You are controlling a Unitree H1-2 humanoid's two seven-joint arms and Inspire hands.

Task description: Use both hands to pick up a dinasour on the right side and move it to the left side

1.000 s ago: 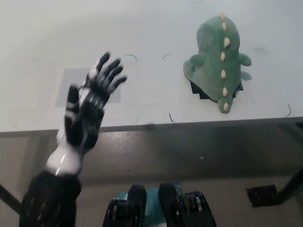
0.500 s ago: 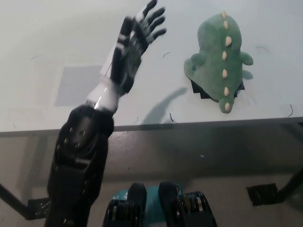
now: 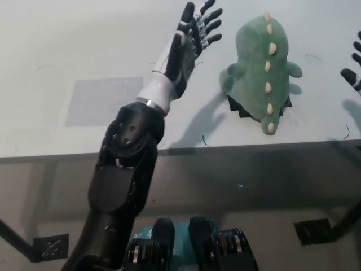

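A green plush dinosaur with cream spikes lies face down on the right part of the white table, over a small black mat. My left hand hangs open above the table just left of the dinosaur, fingers spread, not touching it. Only the black fingertips of my right hand show at the picture's right edge, a short way right of the dinosaur.
A grey square patch marks the table's left part. The table's front edge runs across the middle of the picture, with the floor below it. A few short dark marks dot the tabletop.
My left arm has reached forward and to the right, from above the grey patch to right beside the dinosaur. My right hand's fingertips have come into view at the right edge.
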